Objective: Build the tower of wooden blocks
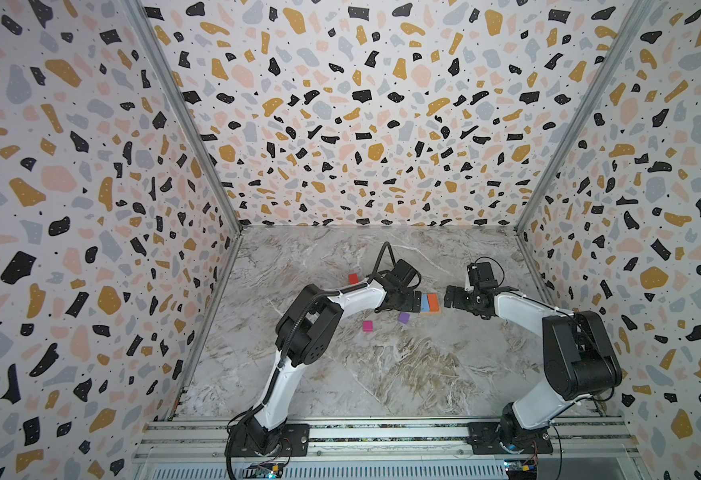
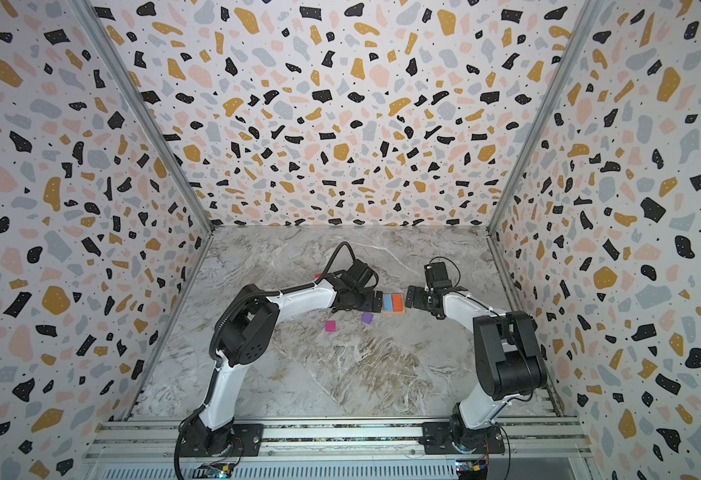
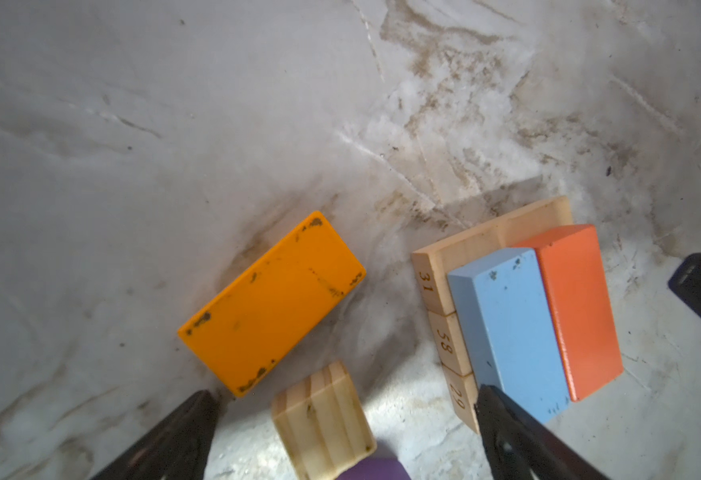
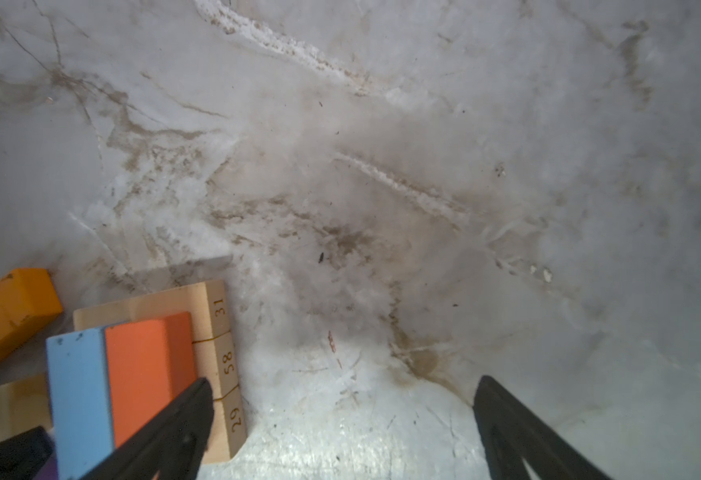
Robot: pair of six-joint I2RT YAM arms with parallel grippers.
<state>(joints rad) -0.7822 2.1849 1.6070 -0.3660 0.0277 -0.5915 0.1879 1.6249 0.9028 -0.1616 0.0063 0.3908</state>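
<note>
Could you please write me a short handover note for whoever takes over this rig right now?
Grippers: the left gripper is open and empty beside the tower; the tan cube shows between its fingers, ungripped. The right gripper is open and empty on the tower's other side.
Done: three tan bars form the base, with the light blue bar and orange-red bar on them.
Loose on the table: yellow-orange bar, tan cube, purple cube, magenta cube, red block.
Left: stack these on top.

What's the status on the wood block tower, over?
Left gripper and right gripper open, empty. Tower: light blue bar and red-orange bar on tan wooden base bars. Loose tan wooden cube by left jaws.
</note>
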